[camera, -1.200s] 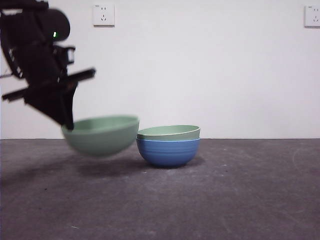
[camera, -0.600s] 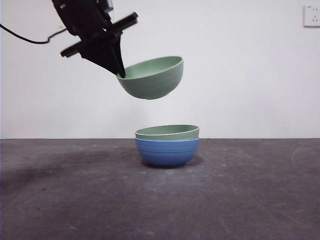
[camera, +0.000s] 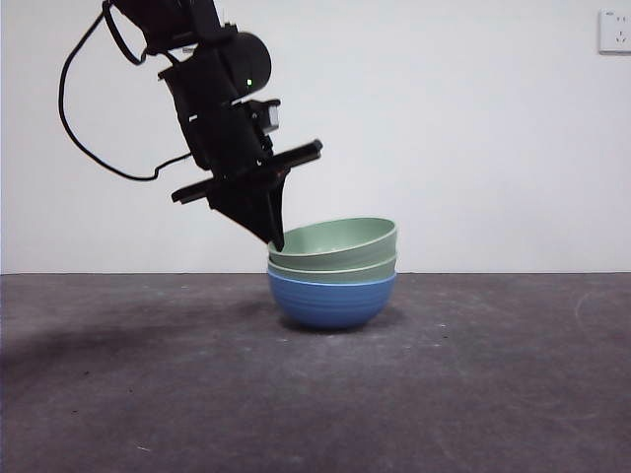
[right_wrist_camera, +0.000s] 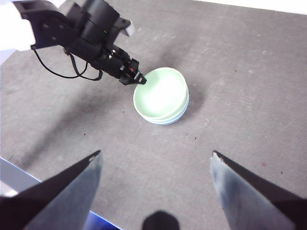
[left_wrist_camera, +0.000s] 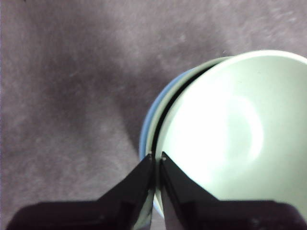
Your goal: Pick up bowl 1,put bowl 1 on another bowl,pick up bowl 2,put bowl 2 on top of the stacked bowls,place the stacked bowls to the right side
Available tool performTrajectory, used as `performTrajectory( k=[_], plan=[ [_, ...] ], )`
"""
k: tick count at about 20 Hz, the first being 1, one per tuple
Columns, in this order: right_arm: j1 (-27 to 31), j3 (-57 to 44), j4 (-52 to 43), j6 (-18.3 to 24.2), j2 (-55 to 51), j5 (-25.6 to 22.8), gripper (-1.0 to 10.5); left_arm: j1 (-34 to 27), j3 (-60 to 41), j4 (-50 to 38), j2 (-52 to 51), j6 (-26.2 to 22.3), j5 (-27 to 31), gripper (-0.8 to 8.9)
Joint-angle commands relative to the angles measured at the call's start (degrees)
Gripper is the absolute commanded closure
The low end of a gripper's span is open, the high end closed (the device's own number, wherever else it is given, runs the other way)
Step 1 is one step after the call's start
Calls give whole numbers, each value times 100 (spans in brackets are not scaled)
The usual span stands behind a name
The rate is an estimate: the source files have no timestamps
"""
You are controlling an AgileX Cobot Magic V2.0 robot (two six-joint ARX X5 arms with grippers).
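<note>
The blue bowl (camera: 332, 300) stands on the table with a pale green bowl (camera: 335, 270) nested in it. A second pale green bowl (camera: 340, 241) now rests on top, slightly tilted. My left gripper (camera: 277, 242) pinches this top bowl's near-left rim, jaws shut on it; in the left wrist view the gripper (left_wrist_camera: 157, 156) clamps the rim of the top green bowl (left_wrist_camera: 230, 134), with the blue bowl's edge (left_wrist_camera: 144, 132) showing beneath. My right gripper (right_wrist_camera: 156, 158) hangs high above the table, open and empty, looking down on the stacked bowls (right_wrist_camera: 162, 97).
Dark grey table (camera: 493, 394) runs wide on both sides of the stack. A white wall with a socket (camera: 615, 32) stands behind. The left arm's cable (camera: 79, 128) loops at the upper left.
The left gripper carried the second green bowl up from the left, over the stack, then lowered it onto the nested green bowl. The blue bowl stayed in place.
</note>
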State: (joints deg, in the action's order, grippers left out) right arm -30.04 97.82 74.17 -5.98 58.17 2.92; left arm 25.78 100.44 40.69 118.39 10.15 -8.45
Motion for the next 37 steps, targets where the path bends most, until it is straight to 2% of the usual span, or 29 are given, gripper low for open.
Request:
performTrajectory(
  k=[1,3,6,7,13,17,20,25,33,34,37],
  plan=[
    [-13,-15,9,52,-7,-13,568,11,31,-63,59,11,-15,821],
    [-13,-15,9,52,-4,-13,568,13,33,-118,59,15,-96,797],
    [-13,-15,9,50,-4,-13,568,13,57,-24,57,15,-116,462],
    [-13,-15,9,50,-4,-13,568,13,85,37,48,13,-223,449],
    [-13,-15,4,48,216,-11,567,-105,378,557,-520,-173,-369,449],
    [-2,-15,-107,48,787,-22,566,-282,402,1137,-1617,-684,-192,449],
    [-2,-15,-560,48,1453,-9,566,-343,402,1624,-2566,-966,118,449],
    [33,-15,-1078,9,2791,-7,565,-334,402,2398,-3842,-1093,122,449],
    [505,-15,-2203,-369,4811,22,564,-330,402,3283,-4760,-1141,105,449],
    [566,-15,-2323,-387,4964,57,564,-330,402,3346,-4774,-1172,96,449],
    [750,-15,-2726,-605,5416,664,564,-326,402,3493,-4774,-1172,85,449]
  ],
)
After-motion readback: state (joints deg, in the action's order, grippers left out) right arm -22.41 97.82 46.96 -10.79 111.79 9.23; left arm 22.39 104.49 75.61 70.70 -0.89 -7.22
